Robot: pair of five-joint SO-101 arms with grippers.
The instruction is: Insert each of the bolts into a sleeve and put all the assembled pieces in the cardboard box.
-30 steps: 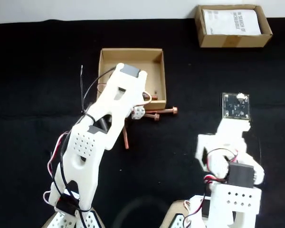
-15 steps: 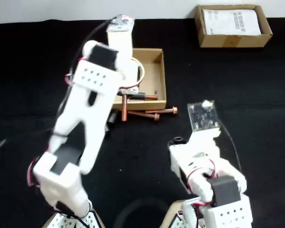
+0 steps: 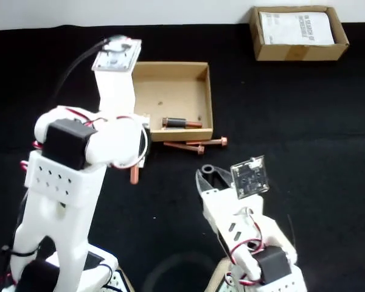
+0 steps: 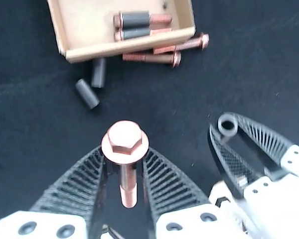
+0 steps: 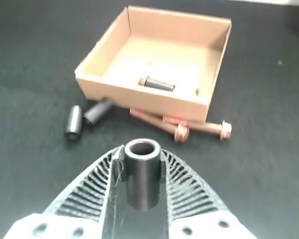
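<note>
From the high view, a finished piece (image 3: pixel 181 123) is seen inside the cardboard box (image 3: pixel 170 97). Two loose bolts (image 3: pixel 188 146) are laid on the desk (image 3: pixel 304 152) at the box's 5 o'clock.

In the left wrist view, a bolt (image 4: pixel 124 142) is squeezed tight by the left tool (image 4: pixel 124 152).

In the right wrist view, a sleeve (image 5: pixel 141 179) is pinched by the right tool (image 5: pixel 141 154).

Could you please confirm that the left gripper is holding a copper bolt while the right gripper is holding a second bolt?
Not quite. The right wrist view shows the right gripper holding a dark sleeve, not a second bolt. The rest stands: the left gripper is holding a copper bolt.
</note>
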